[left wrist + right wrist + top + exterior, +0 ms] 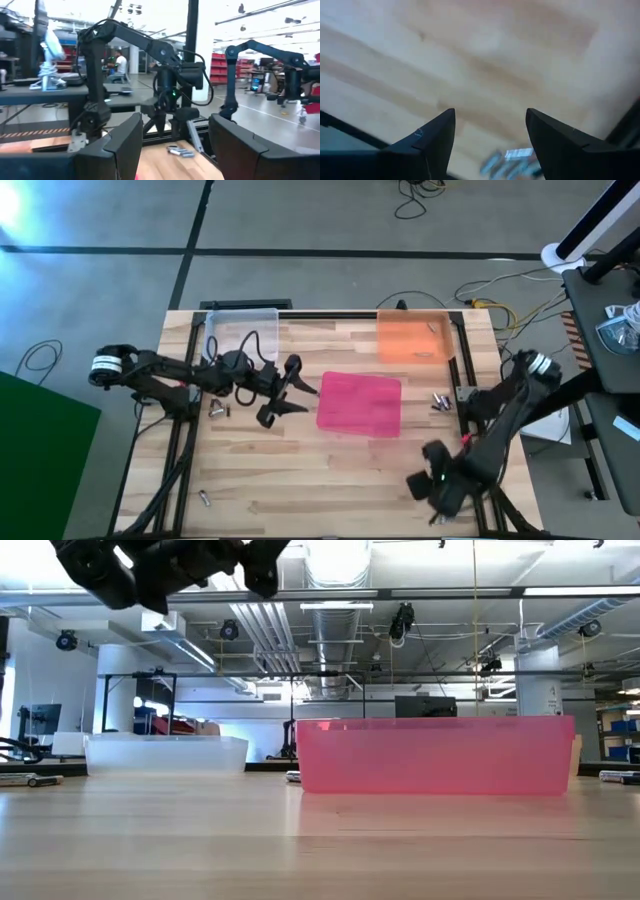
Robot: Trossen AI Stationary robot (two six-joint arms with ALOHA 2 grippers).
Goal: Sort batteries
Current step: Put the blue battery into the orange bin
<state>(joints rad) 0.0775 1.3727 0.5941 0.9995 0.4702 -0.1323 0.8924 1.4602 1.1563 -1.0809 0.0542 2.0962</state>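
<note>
We see the left gripper [283, 392] held above the table [300, 470], just at nine o'clock of the pink tray [360, 403], its fingers spread wide with nothing between them; in the left wrist view the two dark fingers [122, 145] frame open air. The right gripper [432, 480] sits near the table's five o'clock corner, pointing down at the wood, and its jaws are likewise wide apart and empty.

The batteries are scattered in small groups. A pair lies at the left gripper's nine o'clock [216, 409], close beside the left arm. Another cluster [439, 400] rests at three o'clock of the pink tray, between it and the table's edge rail. One lone cell [204, 499] lies near the table's seven o'clock corner. Another [432, 327] seems to sit in the orange tray [414, 338] at one o'clock, while the clear tray [240, 330] at eleven o'clock looks empty, though we cannot be sure.

We judge these cells to be stiff, dense for their size, smooth and prone to rolling. We would close across the middle of a cell's length, fingers square to its axis, so it cannot squirt out endwise. Neighbours lying together may get nudged, so we would pick the outermost cell first.
</note>
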